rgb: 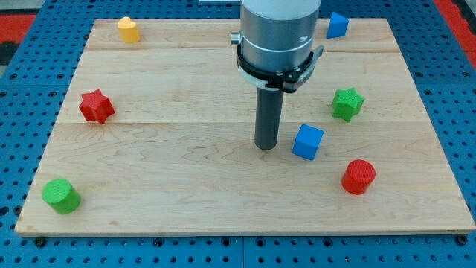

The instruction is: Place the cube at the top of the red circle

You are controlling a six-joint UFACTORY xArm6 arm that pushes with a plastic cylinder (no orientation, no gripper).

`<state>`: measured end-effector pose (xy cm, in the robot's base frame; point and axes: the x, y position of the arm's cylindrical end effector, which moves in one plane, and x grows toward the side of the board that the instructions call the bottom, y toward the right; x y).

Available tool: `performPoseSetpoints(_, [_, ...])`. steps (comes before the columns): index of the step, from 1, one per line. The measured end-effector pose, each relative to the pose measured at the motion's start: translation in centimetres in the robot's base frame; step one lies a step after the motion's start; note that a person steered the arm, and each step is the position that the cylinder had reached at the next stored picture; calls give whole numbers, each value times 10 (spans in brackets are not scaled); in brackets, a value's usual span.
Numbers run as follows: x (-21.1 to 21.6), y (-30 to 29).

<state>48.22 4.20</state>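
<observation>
Bright, even light, sharp focus throughout, with only faint soft shadows on the wooden board (186, 149).

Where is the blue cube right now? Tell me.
The blue cube sits right of the board's centre in the camera view, just right of my tip, up-left of the red cylinder.

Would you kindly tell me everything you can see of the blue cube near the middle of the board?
The blue cube is a small, matte, solid-coloured block that looks like plastic, with lighter top and darker sides. It sits flat on the wooden board, turned slightly so a corner faces the view's bottom. My tip stands just to its left, close, but contact cannot be confirmed. The red cylinder lies apart, toward the view's lower right, and the green star above right.
</observation>
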Motion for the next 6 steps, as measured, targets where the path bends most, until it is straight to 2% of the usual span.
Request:
performPoseSetpoints(1, [5,60])
performPoseSetpoints(2, [5,93])
performPoseSetpoints(3, [5,94])
performPoseSetpoints(4, [12,28])
performPoseSetpoints(5, [72,-43])
performPoseSetpoints(6, [104,-148])
